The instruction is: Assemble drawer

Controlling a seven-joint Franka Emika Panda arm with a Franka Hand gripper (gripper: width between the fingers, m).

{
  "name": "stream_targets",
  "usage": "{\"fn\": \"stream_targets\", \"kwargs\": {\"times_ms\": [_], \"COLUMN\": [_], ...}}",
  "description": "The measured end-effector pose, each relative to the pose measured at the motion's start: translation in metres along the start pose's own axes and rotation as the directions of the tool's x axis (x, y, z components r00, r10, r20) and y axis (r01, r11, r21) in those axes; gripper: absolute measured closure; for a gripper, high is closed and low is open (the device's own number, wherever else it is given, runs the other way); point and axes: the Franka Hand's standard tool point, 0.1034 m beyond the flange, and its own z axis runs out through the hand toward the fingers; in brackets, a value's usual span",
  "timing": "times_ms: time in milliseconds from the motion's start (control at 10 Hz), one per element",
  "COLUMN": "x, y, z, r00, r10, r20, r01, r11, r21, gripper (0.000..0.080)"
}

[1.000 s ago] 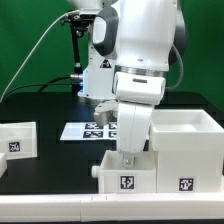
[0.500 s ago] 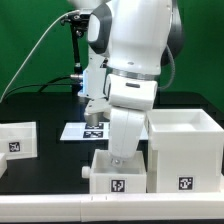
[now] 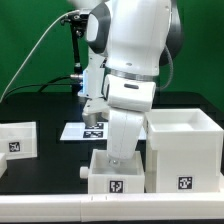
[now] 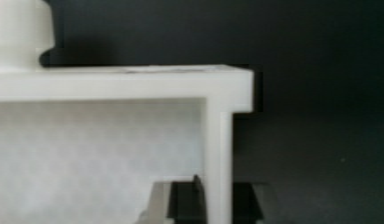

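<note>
The drawer [image 3: 103, 178], a small low white open-topped tray with a square tag on its front, sits at the front of the black table, right beside the tall white cube casing [image 3: 185, 150]. My gripper [image 3: 122, 154] reaches down into the drawer. In the wrist view the gripper [image 4: 215, 206] is shut on the drawer's thin upright side wall [image 4: 219, 150], with one dark finger [image 4: 180, 206] on each side of it. The fingertips are hidden in the exterior view.
A second small white tagged tray [image 3: 18, 138] lies at the exterior view's left. The marker board [image 3: 75, 131] lies behind the drawer, partly hidden by the arm. A black post with a cable [image 3: 77, 60] stands at the back.
Since one second ago the arm and the held drawer have shifted slightly toward the exterior view's left, and the arm has tilted. Almost nothing has moved in the last half second.
</note>
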Motion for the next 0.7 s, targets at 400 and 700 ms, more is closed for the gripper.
{"fn": "stream_targets", "kwargs": {"times_ms": [400,700], "x": [0.0131,0.0141], "y": [-0.0004,-0.0020], "z": [-0.0047,-0.0011], "r00": [1.000,1.000], "r10": [-0.017,0.000], "r20": [-0.010,-0.010], "r01": [0.017,0.000], "r11": [1.000,1.000], "r21": [-0.003,0.000], "gripper": [0.0765,0.0765]}}
